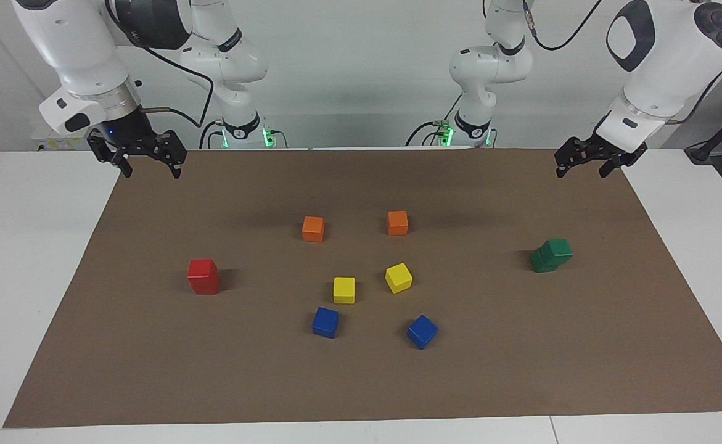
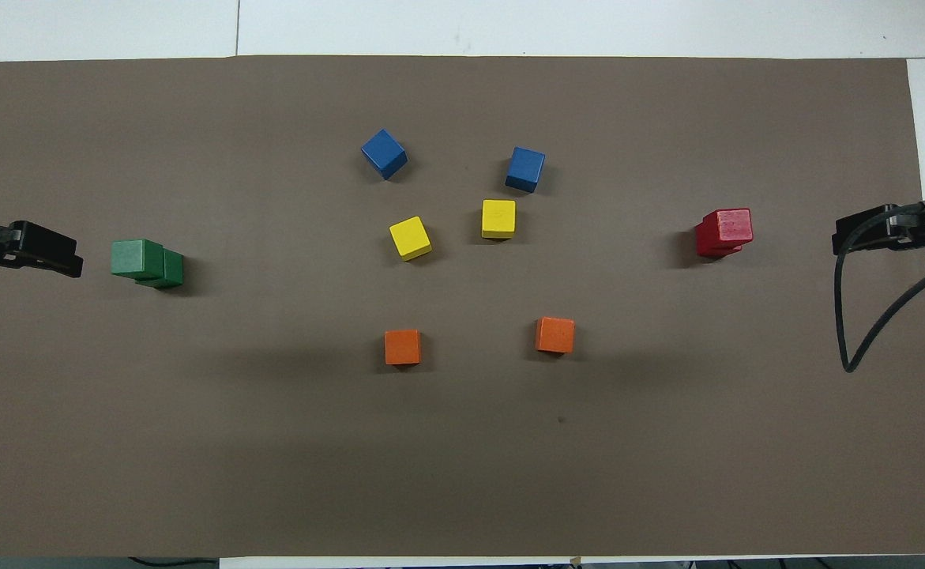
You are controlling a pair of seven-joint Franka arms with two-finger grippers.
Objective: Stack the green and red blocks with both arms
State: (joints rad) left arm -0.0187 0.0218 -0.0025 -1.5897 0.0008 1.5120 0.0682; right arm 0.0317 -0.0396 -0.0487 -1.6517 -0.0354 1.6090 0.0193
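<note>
Risk: green stack (image 1: 550,254) at the left arm's end of the mat has its top cube offset and rotated on the lower one, so a bump or table shake could tip it. Red stack (image 1: 203,275) at the right arm's end looks squarer. Left gripper (image 1: 584,161) hangs over its end of the mat, fingers apart, empty. Right gripper (image 1: 145,161) likewise, spread wide, holding nothing. Overhang depth is probably small, hard to judge.

Red stack (image 1: 203,275), green stack (image 1: 550,255), brown mat (image 1: 274,382)
</note>
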